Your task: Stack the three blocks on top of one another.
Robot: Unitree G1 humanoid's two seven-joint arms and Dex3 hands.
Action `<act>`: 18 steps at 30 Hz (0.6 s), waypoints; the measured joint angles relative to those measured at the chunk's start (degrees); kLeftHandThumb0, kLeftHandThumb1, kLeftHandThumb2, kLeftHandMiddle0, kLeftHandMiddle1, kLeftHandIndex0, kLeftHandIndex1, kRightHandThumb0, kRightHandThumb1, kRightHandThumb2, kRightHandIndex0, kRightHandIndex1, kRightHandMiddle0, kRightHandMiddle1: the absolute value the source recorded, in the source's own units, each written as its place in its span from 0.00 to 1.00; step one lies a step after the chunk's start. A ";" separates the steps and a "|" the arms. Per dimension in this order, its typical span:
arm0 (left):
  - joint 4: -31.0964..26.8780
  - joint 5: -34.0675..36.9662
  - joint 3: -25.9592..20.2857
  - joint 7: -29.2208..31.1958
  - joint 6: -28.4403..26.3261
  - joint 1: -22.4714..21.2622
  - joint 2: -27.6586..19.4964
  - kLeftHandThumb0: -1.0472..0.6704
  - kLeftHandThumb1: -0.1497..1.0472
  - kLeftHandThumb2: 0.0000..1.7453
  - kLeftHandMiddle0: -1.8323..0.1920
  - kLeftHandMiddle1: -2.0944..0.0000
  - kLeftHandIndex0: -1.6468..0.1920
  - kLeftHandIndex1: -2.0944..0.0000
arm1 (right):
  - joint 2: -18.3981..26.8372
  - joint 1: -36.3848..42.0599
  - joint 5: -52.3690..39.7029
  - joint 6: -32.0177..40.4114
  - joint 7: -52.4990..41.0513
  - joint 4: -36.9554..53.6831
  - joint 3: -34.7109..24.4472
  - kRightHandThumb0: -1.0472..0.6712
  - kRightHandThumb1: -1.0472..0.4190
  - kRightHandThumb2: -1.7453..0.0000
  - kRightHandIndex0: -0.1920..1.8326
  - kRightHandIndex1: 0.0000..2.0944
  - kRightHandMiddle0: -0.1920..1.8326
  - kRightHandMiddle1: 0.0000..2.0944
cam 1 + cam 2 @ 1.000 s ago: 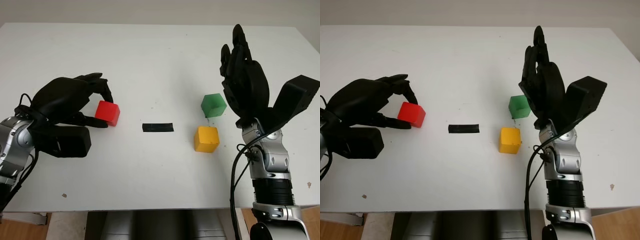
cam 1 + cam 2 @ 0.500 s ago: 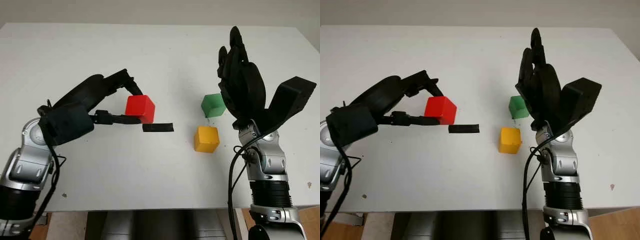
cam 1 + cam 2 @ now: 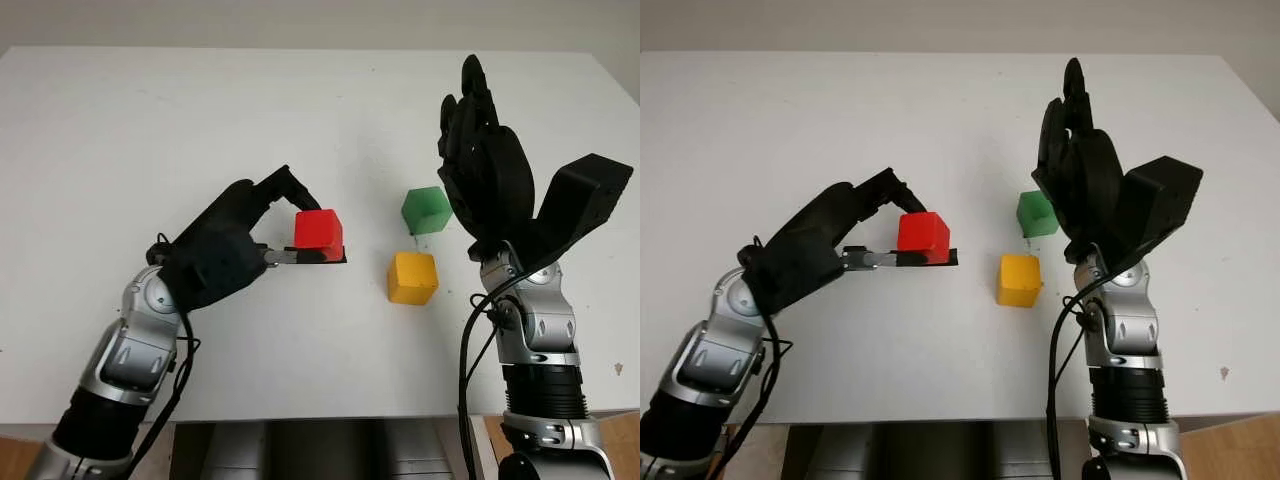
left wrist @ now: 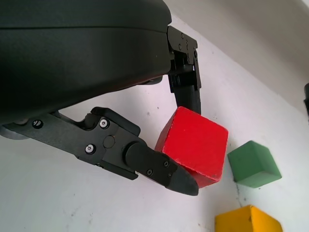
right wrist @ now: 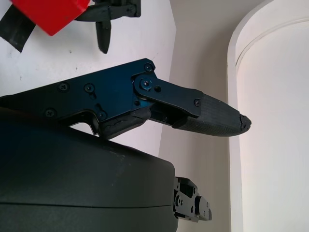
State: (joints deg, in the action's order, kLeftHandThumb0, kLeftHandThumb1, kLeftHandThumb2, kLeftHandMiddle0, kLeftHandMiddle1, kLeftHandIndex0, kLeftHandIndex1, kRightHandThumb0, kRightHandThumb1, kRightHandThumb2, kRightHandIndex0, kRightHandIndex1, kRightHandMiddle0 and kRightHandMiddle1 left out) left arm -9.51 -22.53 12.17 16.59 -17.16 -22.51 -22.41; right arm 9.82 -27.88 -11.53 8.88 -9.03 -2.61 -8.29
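My left hand point(image 3: 300, 232) is shut on the red block point(image 3: 319, 230), holding it just above the table over a black tape strip point(image 3: 337, 258) near the middle. The left wrist view has the red block point(image 4: 194, 146) pinched between the fingers point(image 4: 159, 166). A green block point(image 3: 427, 210) sits on the table to the right, with a yellow block point(image 3: 413, 277) just in front of it. My right hand point(image 3: 483, 165) is open, raised upright just to the right of the green block.
The white table point(image 3: 200, 120) stretches wide around the blocks, its front edge near the bottom of the head views. A pale wall and a curved white edge point(image 5: 251, 96) lie behind my right hand in the right wrist view.
My left hand has lifted the red block from the left side of the table and carried it right, to above the black tape strip. The right hand has barely moved.
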 measured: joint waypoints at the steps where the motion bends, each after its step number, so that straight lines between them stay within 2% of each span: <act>1: 0.02 -1.89 0.90 -0.52 -0.01 -0.09 0.00 0.43 1.00 0.04 0.81 0.97 0.82 0.06 | 0.00 0.00 0.03 0.00 0.08 0.01 0.00 0.19 0.00 0.59 0.00 0.00 0.00 0.00; 9: 1.86 -13.95 5.97 -6.11 1.90 -1.06 0.90 0.47 0.99 0.03 0.79 0.97 0.82 0.09 | -0.11 0.06 0.09 0.03 0.99 0.44 0.10 0.18 0.00 0.59 0.00 0.00 0.00 0.00; 14: 4.13 -16.70 6.48 -7.47 3.70 -1.49 1.20 0.46 0.99 0.03 0.79 0.97 0.82 0.03 | -0.16 0.11 -0.01 0.11 1.14 0.51 0.13 0.19 0.00 0.59 0.00 0.00 0.00 0.00; 18: 4.84 -17.35 6.48 -7.52 4.60 -1.82 1.23 0.46 0.99 0.03 0.79 0.97 0.83 0.04 | -0.28 0.19 -0.03 0.11 1.18 0.51 0.14 0.19 0.00 0.59 0.00 0.00 0.00 0.00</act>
State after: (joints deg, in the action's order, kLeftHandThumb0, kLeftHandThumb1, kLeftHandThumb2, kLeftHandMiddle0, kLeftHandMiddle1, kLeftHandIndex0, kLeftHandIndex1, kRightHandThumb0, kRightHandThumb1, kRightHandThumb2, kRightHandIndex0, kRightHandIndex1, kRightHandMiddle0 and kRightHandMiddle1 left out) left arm -4.67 -39.88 18.64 9.07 -12.56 -24.33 -21.19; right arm 9.54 -27.69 -11.56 8.99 -7.85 -2.09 -8.15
